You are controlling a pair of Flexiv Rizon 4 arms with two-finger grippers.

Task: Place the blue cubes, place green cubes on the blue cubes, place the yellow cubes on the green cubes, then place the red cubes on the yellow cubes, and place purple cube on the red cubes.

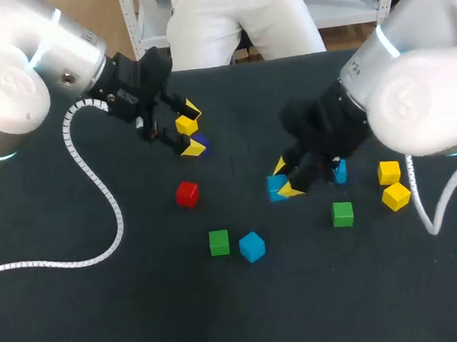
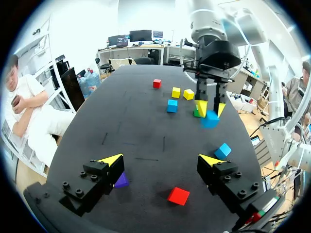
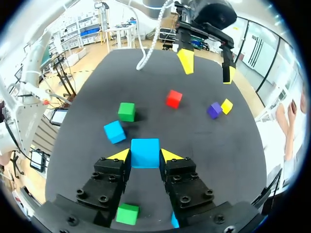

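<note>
Right gripper (image 3: 145,155) clamps a blue cube (image 3: 145,150) squarely; left gripper (image 2: 160,160) stands spread apart.

We hold one blue cube (image 3: 145,151) square between the jaws of our right gripper (image 1: 285,178). A second blue cube (image 1: 252,246) lies turned askew just beside a green cube (image 1: 219,242) on the desk (image 1: 106,331). A third blue cube (image 1: 340,171) sits near the other green cube (image 1: 343,214). Beside them lie a yellow cube (image 1: 389,172) and its yellow neighbour (image 1: 396,196). The red cube (image 1: 187,193) stands alone. A third yellow cube (image 1: 186,125) and the purple cube (image 1: 199,146) lie close together.
</note>
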